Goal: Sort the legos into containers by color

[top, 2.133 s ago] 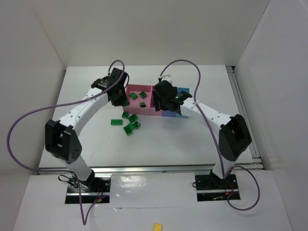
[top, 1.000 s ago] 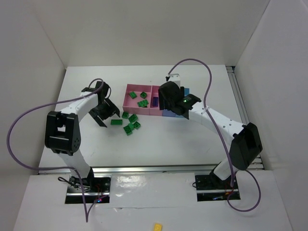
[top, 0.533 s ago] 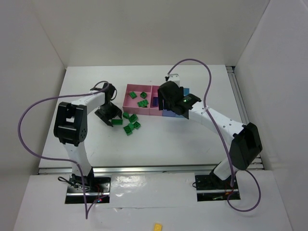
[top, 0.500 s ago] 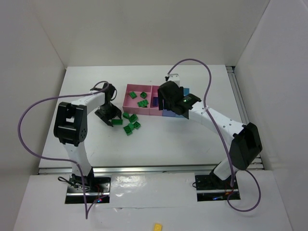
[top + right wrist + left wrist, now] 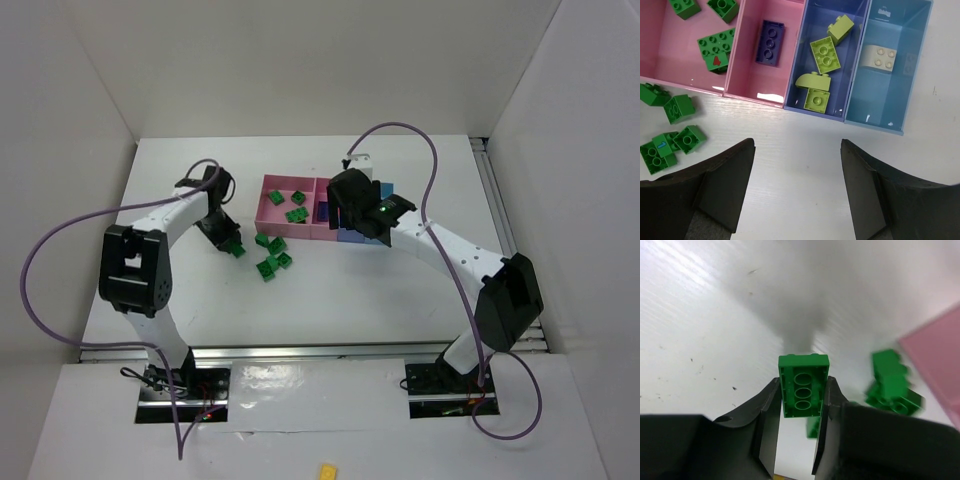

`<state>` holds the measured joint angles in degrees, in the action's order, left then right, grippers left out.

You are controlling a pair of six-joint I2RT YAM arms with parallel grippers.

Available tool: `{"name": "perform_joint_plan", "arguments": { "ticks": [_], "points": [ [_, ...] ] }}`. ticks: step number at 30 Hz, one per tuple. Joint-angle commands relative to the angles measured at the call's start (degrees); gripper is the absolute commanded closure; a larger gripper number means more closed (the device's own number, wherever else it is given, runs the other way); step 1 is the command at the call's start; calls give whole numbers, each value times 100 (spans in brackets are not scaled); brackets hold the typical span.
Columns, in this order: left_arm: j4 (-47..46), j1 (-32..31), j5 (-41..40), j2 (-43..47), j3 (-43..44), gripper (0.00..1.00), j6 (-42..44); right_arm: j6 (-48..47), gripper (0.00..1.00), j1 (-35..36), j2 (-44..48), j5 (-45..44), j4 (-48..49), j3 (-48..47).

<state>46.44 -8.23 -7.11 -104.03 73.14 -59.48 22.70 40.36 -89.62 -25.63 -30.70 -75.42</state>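
On the left of the bench [image 5: 350, 290], the left end effector [image 5: 228, 240] is clamped on a green brick [image 5: 801, 385]. It holds the brick by its long sides, hollow underside toward the wrist camera, seemingly raised off the surface. Just right of it we count about five loose green legos [image 5: 272, 258] on the bench, close to the near wall of the containers [image 5: 760, 98].

Moving right:
- The first pink compartment [image 5: 670, 60] has a few greens.
- The second pink compartment [image 5: 755, 75] has the purple brick [image 5: 771, 42].
- The blue compartment [image 5: 840, 75] has four yellow-green bricks [image 5: 824, 54].
- The light-blue compartment [image 5: 890, 100] has the beige brick [image 5: 879, 56].

The right end effector [image 5: 796, 150] hovers over bare bench in front of the tray, jaws wide apart, empty. We judge the job well past halfway — only greens are left, the held one plus the loose cluster.
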Motion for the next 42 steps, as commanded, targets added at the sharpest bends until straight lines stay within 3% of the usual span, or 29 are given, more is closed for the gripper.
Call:
{"name": "perform_joint_plan", "arguments": {
  "ticks": [1,6,9,10,11,12,13,15,18,21,24,27,34,42],
  "points": [
    [-47,-161,70,594,777,80,850,-2,23,60,-55,-56,20,-184],
    [-47,-575,-1,464,1859,77,1369,50,23,60,-117,-56,73,-184],
    [-47,-723,201,-370,2940,72,1571,50,23,60,-117,-4,73,-184],
    [40,-724,202,-616,3238,67,1571,50,23,60,-117,-4,12,-184],
    [154,-724,202,-1115,3859,56,1571,50,23,60,-117,-56,11,-236],
    [442,-724,254,-1355,4170,35,1650,50,23,60,-64,-135,-41,-237],
    [619,-724,254,-1557,4712,28,1651,50,23,60,6,-188,-111,-237],
    [910,-777,124,-1796,4946,15,1651,50,23,60,93,-188,-112,-184],
    [877,-777,-210,-1202,4325,11,1590,103,23,60,165,-241,-112,-44],
    [570,-829,-352,-559,3133,19,1536,103,23,60,165,-188,-112,-43],
    [-342,-829,-117,390,1576,21,2184,103,23,60,24,-100,-60,-43],
    [-1055,-829,-62,1059,381,16,2941,103,23,60,-29,5,11,-96],
    [-1566,-934,34,666,-38,11,3435,103,23,165,-161,5,11,-210],
    [-1848,-988,87,-266,524,22,3567,103,23,165,-108,-117,-94,-210]
  ]
}}
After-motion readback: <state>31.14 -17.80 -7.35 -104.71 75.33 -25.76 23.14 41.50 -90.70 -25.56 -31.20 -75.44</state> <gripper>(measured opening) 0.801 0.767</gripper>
